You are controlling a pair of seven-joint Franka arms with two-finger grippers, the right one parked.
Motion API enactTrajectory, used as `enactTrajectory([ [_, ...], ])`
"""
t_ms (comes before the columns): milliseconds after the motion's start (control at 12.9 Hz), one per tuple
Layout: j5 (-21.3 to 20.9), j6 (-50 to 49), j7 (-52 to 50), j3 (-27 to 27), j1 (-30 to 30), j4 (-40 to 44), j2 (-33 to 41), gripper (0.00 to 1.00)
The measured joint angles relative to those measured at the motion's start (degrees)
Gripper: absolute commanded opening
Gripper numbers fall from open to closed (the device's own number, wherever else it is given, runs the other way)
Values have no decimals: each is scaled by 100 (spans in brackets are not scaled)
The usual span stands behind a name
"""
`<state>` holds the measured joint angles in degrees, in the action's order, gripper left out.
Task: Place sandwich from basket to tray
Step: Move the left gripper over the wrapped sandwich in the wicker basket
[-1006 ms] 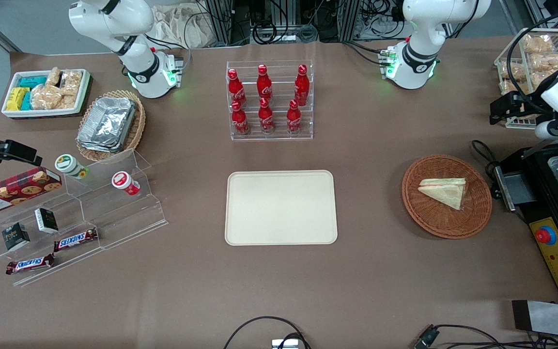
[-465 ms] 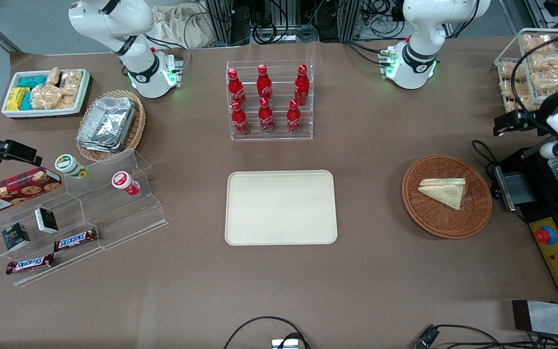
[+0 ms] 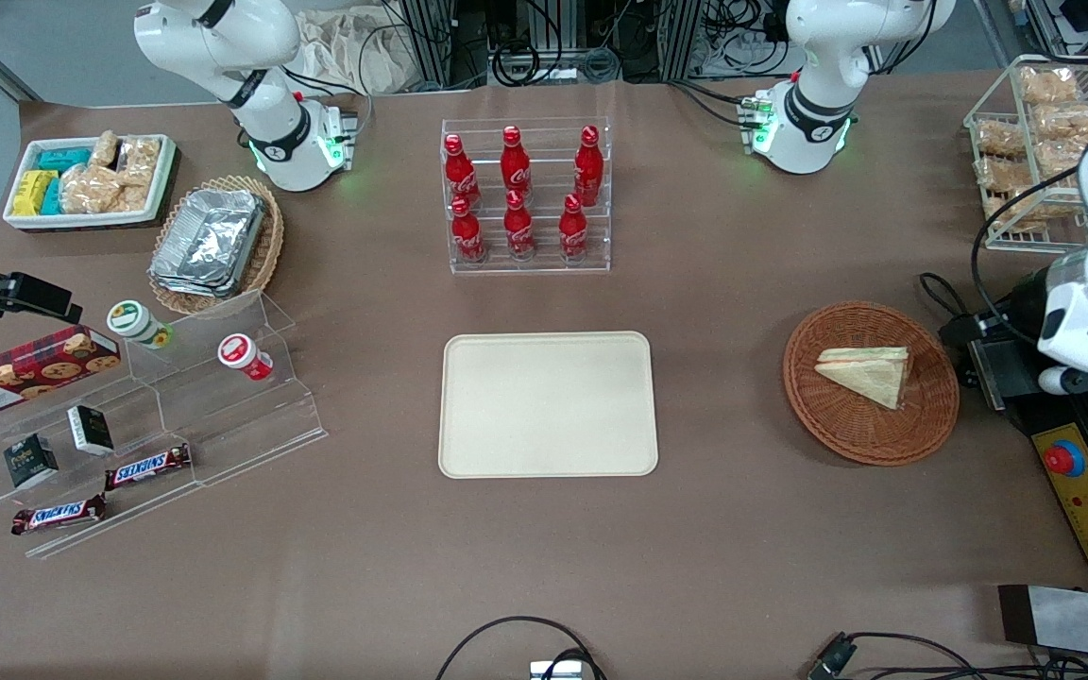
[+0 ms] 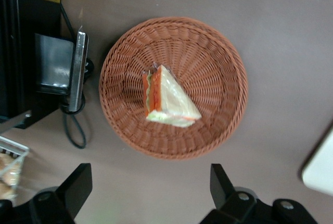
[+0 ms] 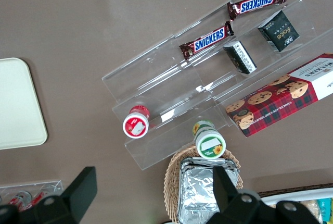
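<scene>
So I'm at the approach step: jaws (image 4: 148, 193) spread wide, empty, hovering beside the basket (image 4: 223, 73). Sandwich (image 4: 167, 98) lies in it. Next I'd center over it and drop, then carry to the tray (image 3: 548, 404).

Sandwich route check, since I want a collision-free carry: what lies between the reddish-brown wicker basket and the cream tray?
In the front view, only bare brown tabletop lies between the round reddish-brown wicker basket and the flat cream rectangular tray. The open claw hangs beside the basket.
</scene>
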<state>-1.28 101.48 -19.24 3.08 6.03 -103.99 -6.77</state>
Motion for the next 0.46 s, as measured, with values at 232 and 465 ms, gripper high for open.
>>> enactTrajectory([
  [232, 8, 1322, -439, -1, 133, -1083, 124, 100],
  [465, 181, 2405, -738, -4, 339, -2025, 249, 100],
])
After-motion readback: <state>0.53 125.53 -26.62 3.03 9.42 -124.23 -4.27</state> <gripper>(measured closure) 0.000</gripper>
